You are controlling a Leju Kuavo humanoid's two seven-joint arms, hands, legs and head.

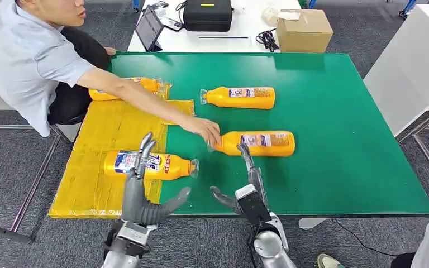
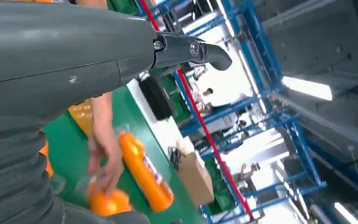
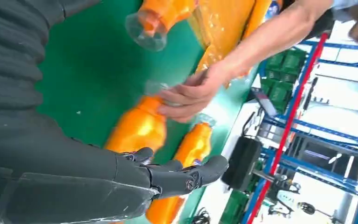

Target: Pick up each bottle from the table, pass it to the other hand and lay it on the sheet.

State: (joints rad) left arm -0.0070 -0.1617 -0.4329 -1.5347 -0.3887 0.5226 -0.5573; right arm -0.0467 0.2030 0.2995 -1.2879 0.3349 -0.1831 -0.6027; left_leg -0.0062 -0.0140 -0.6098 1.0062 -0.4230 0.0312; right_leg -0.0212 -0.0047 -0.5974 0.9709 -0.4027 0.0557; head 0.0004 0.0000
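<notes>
Where the green table point(image 1: 341, 167) meets its near edge, the left hand point(image 1: 142, 192) and the right hand point(image 1: 246, 190) both stand raised with fingers apart, thumbs turned toward each other, and neither one grasps anything. The left hand's fingertips point(image 1: 147, 142) overlap the nearest bottle point(image 1: 151, 165) in the head view; whether they touch it or merely rise in front of it I cannot tell. That bottle lies on its side on the yellow sheet point(image 1: 106, 134), its clear cap reaching just past the sheet's edge onto the green.

Just beyond the right hand, a second bottle point(image 1: 260, 143) lies on its side on the bare green, cap pointing toward the sheet. A person's hand point(image 1: 204, 129) rests over the cap end of it, the arm stretching in across the sheet from the left. The right wrist view shows those fingers point(image 3: 186, 95) wrapped about the neck, with the robot's dark fingers point(image 3: 177, 175) spread and apart from the bottle.

Farther on, a third bottle point(image 1: 239, 97) lies on the green, well apart from both hands. A fourth bottle point(image 1: 125, 88) lies at the far end of the sheet, partly hidden behind the person's arm.

Past the green surface stands a white table point(image 1: 246, 28) bearing a cardboard box point(image 1: 303, 29), a black case point(image 1: 207, 14) and a tablet point(image 1: 148, 29).
</notes>
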